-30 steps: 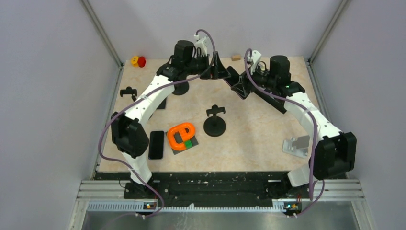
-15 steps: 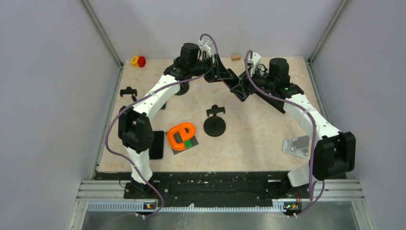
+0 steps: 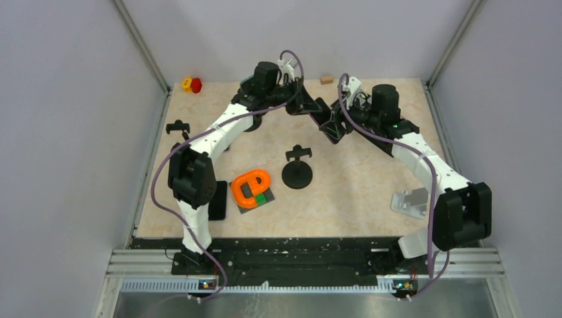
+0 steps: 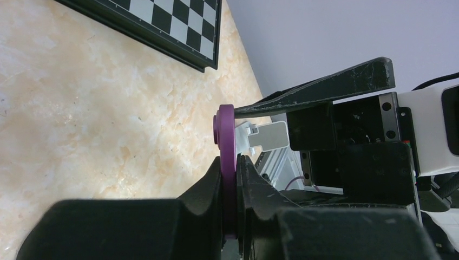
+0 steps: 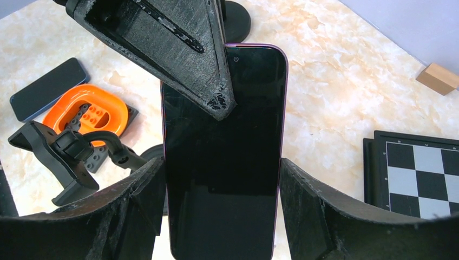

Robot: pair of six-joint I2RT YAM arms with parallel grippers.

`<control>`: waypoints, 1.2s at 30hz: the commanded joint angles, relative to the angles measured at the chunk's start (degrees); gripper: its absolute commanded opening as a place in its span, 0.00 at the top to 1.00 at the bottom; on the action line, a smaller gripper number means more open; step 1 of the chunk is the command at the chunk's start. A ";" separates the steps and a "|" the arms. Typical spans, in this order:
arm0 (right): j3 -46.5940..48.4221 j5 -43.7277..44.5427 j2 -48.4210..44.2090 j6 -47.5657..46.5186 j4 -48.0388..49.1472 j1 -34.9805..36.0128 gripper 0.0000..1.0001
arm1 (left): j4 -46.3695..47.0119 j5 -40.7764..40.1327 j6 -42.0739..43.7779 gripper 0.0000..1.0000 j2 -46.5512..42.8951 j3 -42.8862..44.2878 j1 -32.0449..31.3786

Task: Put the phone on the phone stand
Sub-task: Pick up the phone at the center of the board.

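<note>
**Table** (image 3: 358,199): pale marbled top, walled on three sides. Both arms reach to its far middle, where their tips meet above the surface.

**Black round-based stand** (image 3: 297,171): upright near the table's centre with a clamp head on top, well apart from the phone.

**Silver stand** (image 3: 411,201): near the right edge, close to the right arm's base. Either stand could serve, since the task does not say which.

**Orange ring** (image 3: 252,187): lies on a dark plate left of centre.

**Second phone** (image 5: 46,89): dark, flat on the table near the ring.

**Small black piece** (image 3: 177,126): at the left edge, possibly another holder but too small to tell.

**Phone** (image 5: 224,141): purple rim and black glass face. It is held in the air between both grippers over the far middle of the table, touching no stand.

**Right gripper** (image 5: 222,170): jaws spread wide, with the pads against the phone's two long edges on its lower half.

**Left gripper** (image 4: 230,168): pressed together on the phone's front and back faces, at the end with the small lens dot. In the left wrist view only the thin purple rim shows between the fingers.

**Handling (a judgement)**
- The phone looks stiff, thin and moderate in weight.
- The glass is slick and would likely crack if dropped from this height.
- A face pinch at one end lets the body swing.
- The edge-to-edge hold near the middle is the steadier of the two.
- The bottom short edge should stay free so it can seat in a stand's lip.
</note>
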 commanded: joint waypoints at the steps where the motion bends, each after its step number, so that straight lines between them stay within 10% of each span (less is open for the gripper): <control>1: 0.73 -2.82 -3.94 1.53 4.63 -0.31 0.67 | 1.56 1.85 4.03 0.98 0.23 2.82 -0.27; 6: 0.80 -4.10 -5.25 -1.51 0.92 -0.30 0.24 | -1.61 3.09 12.86 1.00 -0.79 5.48 -0.15; 12: 2.18 -7.51 -7.58 -7.30 -6.92 -0.28 0.08 | -4.97 6.02 24.49 1.00 -2.88 8.45 -0.14; 27: 3.08 -17.58 -10.56 -9.64 -13.58 -3.97 0.11 | -12.06 24.74 41.09 1.00 -7.94 11.08 -0.44; 36: 4.17 -27.04 -7.20 -9.14 -16.16 -3.93 0.30 | -14.97 26.18 45.49 1.00 -9.99 10.31 -2.44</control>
